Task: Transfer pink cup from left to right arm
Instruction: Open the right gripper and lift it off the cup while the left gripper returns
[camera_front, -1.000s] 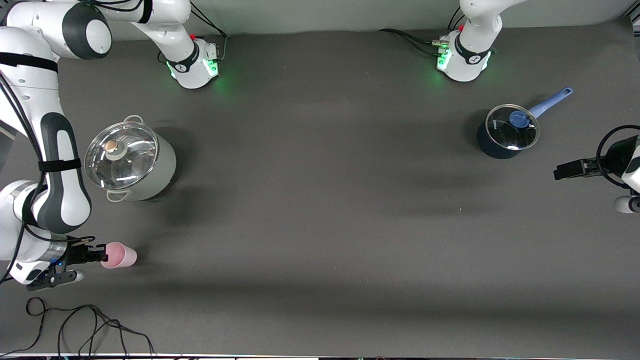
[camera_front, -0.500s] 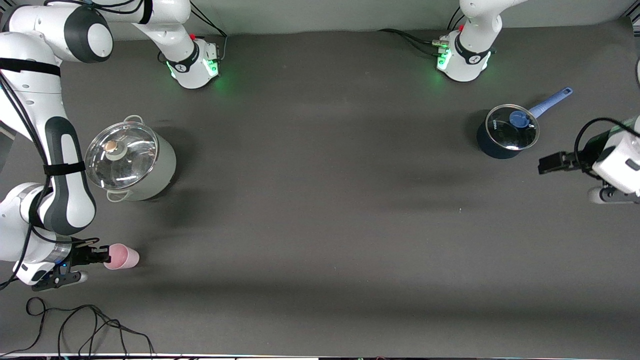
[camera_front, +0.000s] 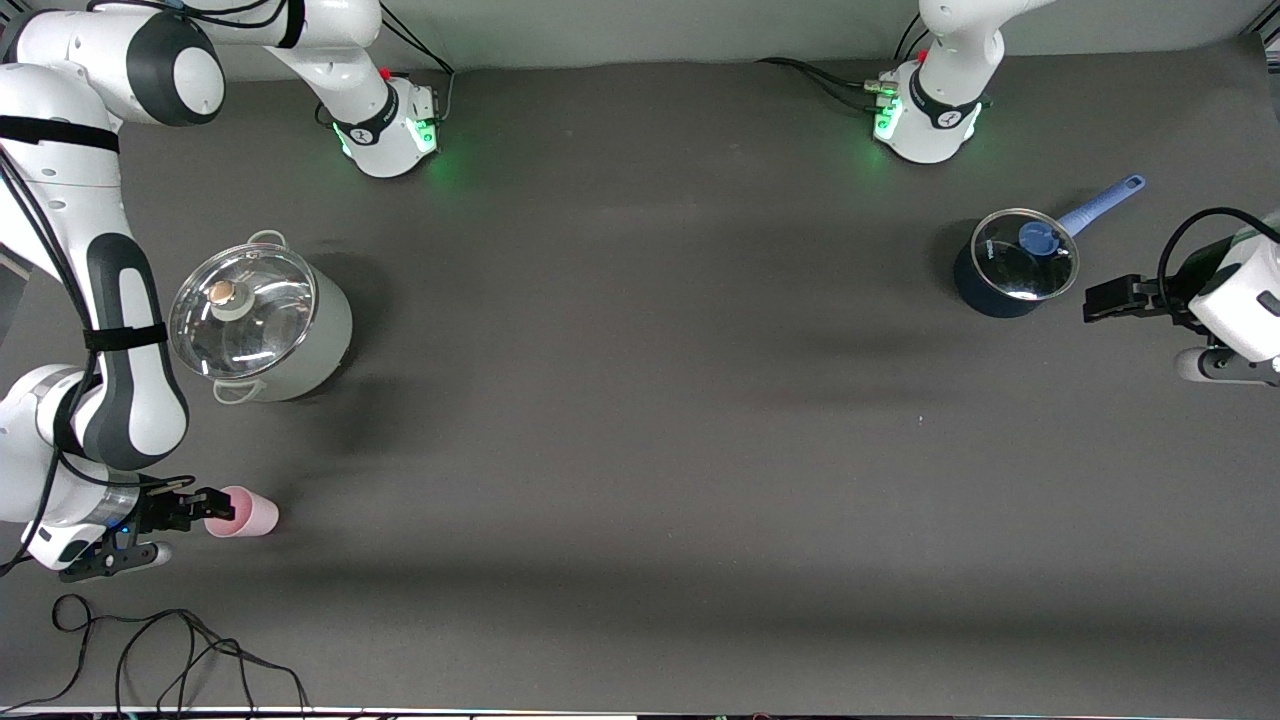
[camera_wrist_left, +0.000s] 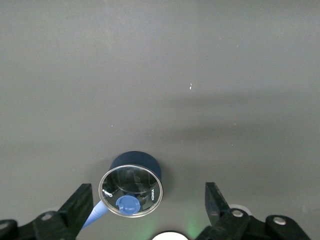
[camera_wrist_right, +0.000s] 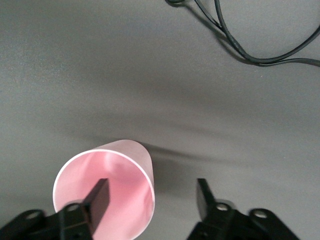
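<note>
You have the small pale-pink tapered plastic cup on the dark grey counter, nearer the front camera than the large cream-white lidded pot, its mouth facing the right gripper. That gripper's fingers are spread: one sits inside the mouth, the other outside the wall, neither visibly clamping. The left gripper waits open beside the small dark-blue saucepan, well apart from the pot, so the right arm is clearly nearer.

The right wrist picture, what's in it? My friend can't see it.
An open right gripper straddles the rim of a pink cup, one finger inside it and the other outside. The cup stands on a dark grey table, with black cables nearby.
</note>
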